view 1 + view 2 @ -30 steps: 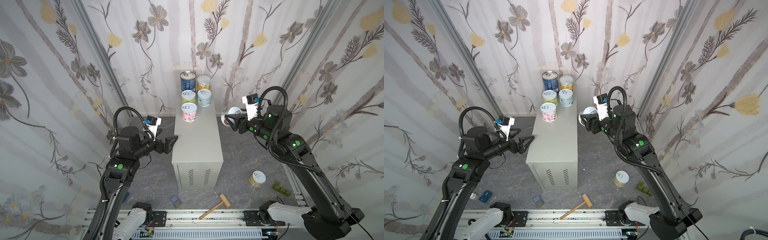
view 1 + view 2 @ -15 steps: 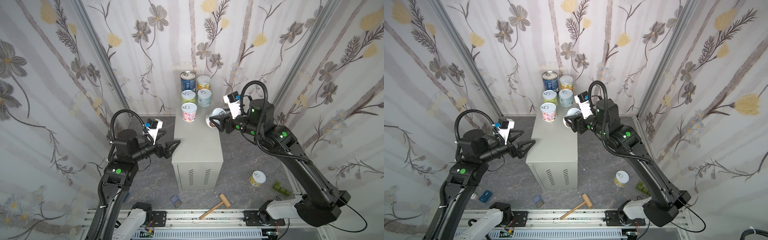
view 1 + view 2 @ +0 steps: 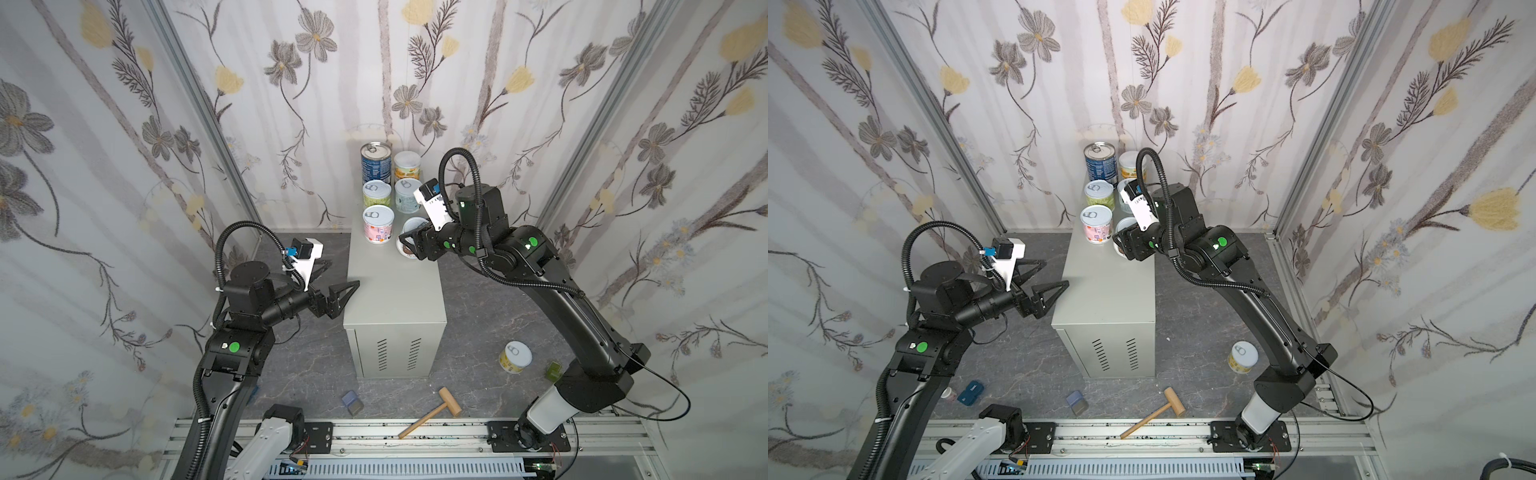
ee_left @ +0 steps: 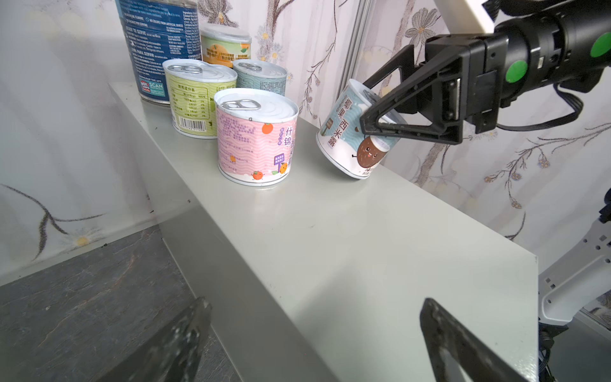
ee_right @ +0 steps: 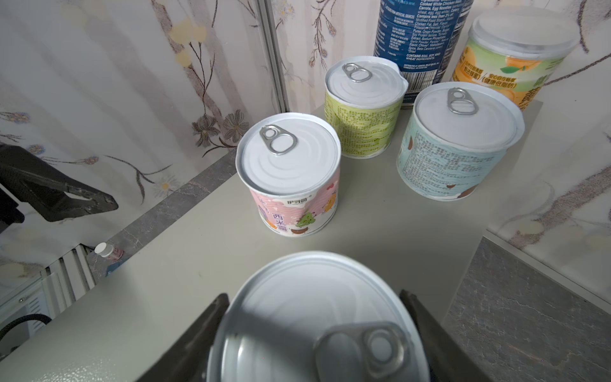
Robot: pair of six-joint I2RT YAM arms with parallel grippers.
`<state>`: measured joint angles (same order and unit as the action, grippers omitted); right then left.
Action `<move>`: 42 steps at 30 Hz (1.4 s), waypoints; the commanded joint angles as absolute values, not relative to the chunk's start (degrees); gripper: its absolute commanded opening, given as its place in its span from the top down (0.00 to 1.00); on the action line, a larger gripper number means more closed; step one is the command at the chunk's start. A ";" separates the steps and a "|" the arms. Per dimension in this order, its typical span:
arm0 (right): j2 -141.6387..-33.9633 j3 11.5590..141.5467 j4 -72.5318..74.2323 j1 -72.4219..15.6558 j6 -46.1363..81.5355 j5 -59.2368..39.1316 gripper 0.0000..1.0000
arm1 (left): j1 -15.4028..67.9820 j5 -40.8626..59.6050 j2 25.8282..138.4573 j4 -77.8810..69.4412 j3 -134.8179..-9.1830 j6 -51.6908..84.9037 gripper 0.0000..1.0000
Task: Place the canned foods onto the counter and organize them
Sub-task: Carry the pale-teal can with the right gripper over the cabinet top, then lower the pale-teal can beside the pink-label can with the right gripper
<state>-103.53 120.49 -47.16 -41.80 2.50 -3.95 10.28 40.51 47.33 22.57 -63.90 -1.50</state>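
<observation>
A tilted pale-blue can (image 4: 340, 132) is held beside the pink can (image 4: 256, 139) by the right gripper (image 4: 365, 104), apparently to complete the row; the left gripper (image 3: 343, 272) is spread wide, empty.

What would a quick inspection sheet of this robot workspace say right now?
Surface: grey counter, flat top, front half bare.
Job's things: five cans upright at its far end; sixth can tilted over it; yellow can upright on floor.
Clutter: mallet, blue-grey block, green piece on floor.
Grippers: left gripper open, empty; right gripper shut on sixth can.
Cables: black hoses loop over both arms.
Surroundings: floral walls.
</observation>
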 commanded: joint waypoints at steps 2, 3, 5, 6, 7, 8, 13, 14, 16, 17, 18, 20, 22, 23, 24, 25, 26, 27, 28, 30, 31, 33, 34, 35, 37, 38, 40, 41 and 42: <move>-106.17 123.91 -49.30 -41.95 1.08 -1.02 0.31 | 9.95 40.23 47.11 20.64 -63.72 -1.61 0.00; -106.83 124.68 -50.08 -41.97 1.02 -0.60 0.30 | 10.02 40.12 47.03 20.66 -63.65 -1.72 0.00; -107.84 125.66 -51.12 -41.96 1.00 0.27 0.29 | 9.93 40.08 46.89 20.65 -63.63 -1.75 0.00; -108.24 126.21 -51.67 -41.96 0.98 0.75 0.29 | 9.86 40.07 46.84 20.59 -63.62 -1.75 0.00; -108.55 126.50 -52.03 -41.94 0.98 0.98 0.28 | 9.93 40.08 46.69 20.54 -63.58 -1.75 0.00; -108.57 126.56 -52.12 -41.93 0.90 1.21 0.26 | 9.87 40.08 46.71 20.56 -63.55 -1.66 0.00; -108.05 126.60 -51.13 -41.95 0.56 1.50 0.14 | 9.75 40.14 46.91 20.37 -63.54 -1.54 0.00; -107.95 126.72 -50.83 -41.97 0.33 1.49 0.11 | 9.76 40.06 46.86 20.51 -63.54 -1.50 0.00; -108.32 127.86 -50.77 -41.93 0.03 1.82 0.07 | 9.73 39.99 46.75 20.45 -63.47 -1.65 0.00; -108.67 128.57 -50.88 -41.93 0.00 2.00 0.06 | 9.73 39.84 46.63 20.45 -63.41 -1.75 0.00; -108.88 129.25 -51.01 -41.99 -0.08 2.11 0.05 | 9.76 39.66 46.60 20.42 -63.37 -1.82 0.00; -108.62 129.60 -50.80 -41.93 -0.06 2.11 0.04 | 9.76 39.47 46.67 20.52 -63.39 -1.92 0.00; -107.95 129.49 -50.89 -41.94 -0.05 2.19 0.04 | 9.78 39.42 46.71 20.59 -63.45 -1.96 0.00; -107.61 129.48 -51.15 -41.94 -0.08 2.45 0.03 | 9.75 39.46 46.74 20.56 -63.37 -2.02 0.00; -107.00 129.14 -51.27 -42.02 -0.08 2.33 0.03 | 9.76 39.44 46.84 20.57 -63.41 -1.94 0.00; -106.32 128.54 -51.27 -42.01 -0.03 2.25 0.02 | 9.76 39.41 46.93 20.46 -63.42 -1.93 0.00; -105.29 127.44 -51.00 -42.08 -0.13 2.12 0.02 | 9.75 39.53 46.92 20.41 -63.37 -1.93 0.00; -104.07 125.85 -50.43 -42.05 -0.04 2.02 0.01 | 9.75 39.53 46.89 20.43 -63.37 -1.91 0.00; -102.75 123.92 -49.59 -42.01 0.19 2.02 0.01 | 9.71 39.55 46.87 20.43 -63.37 -1.87 0.00; -98.84 117.63 -46.11 -42.16 0.69 1.55 0.00 | 9.76 39.53 46.92 20.34 -63.43 -1.84 0.00; -96.96 114.27 -44.00 -42.13 1.01 1.36 0.00 | 9.76 39.55 46.89 20.35 -63.44 -1.76 0.00; -92.52 106.45 -38.71 -42.14 1.71 0.34 0.00 | 9.75 39.78 46.98 20.24 -63.25 -1.68 0.00; -90.36 103.17 -36.03 -42.17 2.20 0.03 0.00 | 9.75 39.74 47.05 20.10 -63.28 -1.61 0.00; -88.23 99.33 -32.87 -42.23 2.72 -0.62 0.00 | 9.71 39.85 47.11 19.99 -63.26 -1.51 0.00; -84.92 93.32 -27.40 -42.29 3.49 -1.66 0.00 | 9.67 40.02 47.29 19.94 -63.39 -1.41 0.00; -83.58 90.69 -24.83 -42.28 4.13 -1.41 0.00 | 9.67 40.21 47.37 19.86 -63.33 -1.33 0.00; -82.32 87.78 -21.80 -42.33 5.11 -0.81 0.00 | 9.67 40.26 47.38 19.74 -63.26 -1.26 0.00; -82.18 87.04 -20.80 -42.32 5.50 -0.79 0.01 | 9.67 40.30 47.41 19.66 -63.18 -1.24 0.00; -82.18 86.61 -19.74 -42.28 5.93 -1.06 0.01 | 9.66 40.33 47.46 19.66 -63.15 -1.24 0.00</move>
